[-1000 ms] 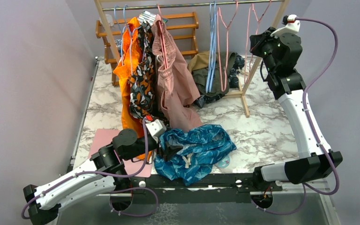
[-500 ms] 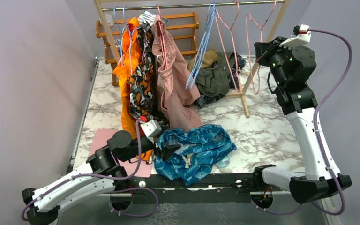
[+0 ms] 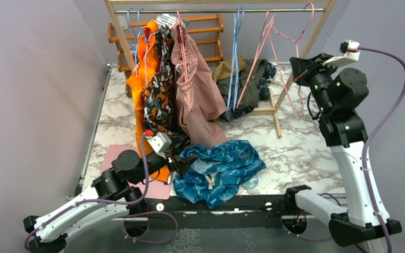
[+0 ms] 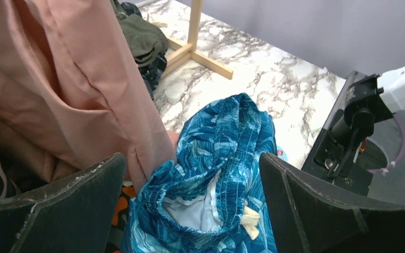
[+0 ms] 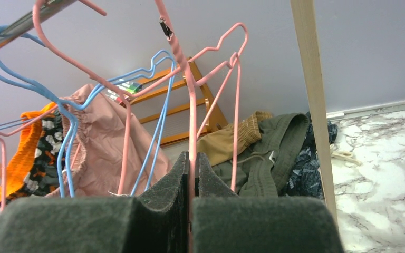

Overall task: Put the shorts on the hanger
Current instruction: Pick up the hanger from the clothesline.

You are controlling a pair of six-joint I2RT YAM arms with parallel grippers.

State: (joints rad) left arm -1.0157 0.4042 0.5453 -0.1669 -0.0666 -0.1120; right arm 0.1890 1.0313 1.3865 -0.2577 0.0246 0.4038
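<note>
Pincer of the left arm (image 3: 182,164), at the left of the figure: fingers spread wide and holding nothing, at the left edge of the shorts (image 3: 224,166). Over the last second I have drawn this arm back slightly; it reaches low over the near edge of the counter (image 3: 300,153), and its wrist view looks down into the open waistband. The shorts lie crumpled on the counter at the near middle, unmoved, white drawstring uppermost, just below the hem of the pink shorts (image 3: 195,97) hanging from the rail (image 3: 211,10).

Centre: the blue hangers (image 3: 235,58) have swung back to hang nearly straight.

Right: the right pincer (image 3: 297,63) is clamped shut on the wire of the hanger (image 5: 191,113). In the past second this arm has risen and pulled toward the near side, dragging the rail along with the hanger, which now slants. Its hook still seems to be on the rail. The arm stands tall, elbow high, with its wrist level with the rack's right post (image 3: 290,74).

Meaning for the task, as I judge it: the hanger is secured but well apart from the shorts, and nothing is yet threaded. Next it must come down to the shorts.
</note>
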